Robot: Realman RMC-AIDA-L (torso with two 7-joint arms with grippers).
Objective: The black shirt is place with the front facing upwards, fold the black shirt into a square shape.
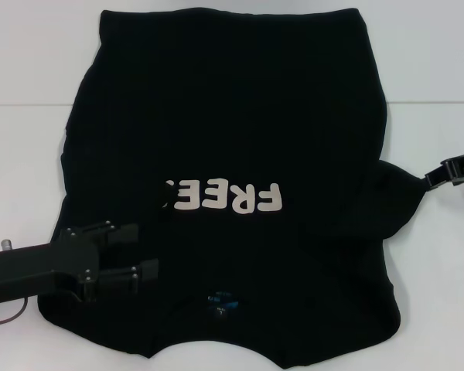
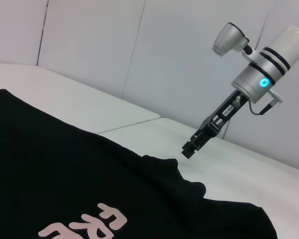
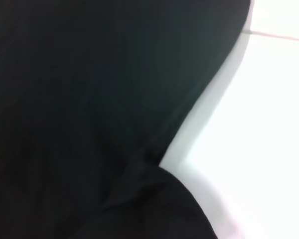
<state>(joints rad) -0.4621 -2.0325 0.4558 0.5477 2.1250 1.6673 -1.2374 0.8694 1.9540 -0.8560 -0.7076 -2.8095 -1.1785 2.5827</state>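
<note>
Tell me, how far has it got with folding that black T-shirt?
Barely begun. The black shirt lies mostly flat, print up, its left sleeve apparently tucked over part of the lettering. The right gripper is at the right sleeve's tip, stretched sideways; the left gripper hovers open near the collar. All square-making folds remain.

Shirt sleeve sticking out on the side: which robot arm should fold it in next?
Probably the right. The right gripper sits at the tip of the sleeve still spread out on the shirt. The left gripper hovers with open fingers over the opposite shoulder, where cloth already looks folded in.
</note>
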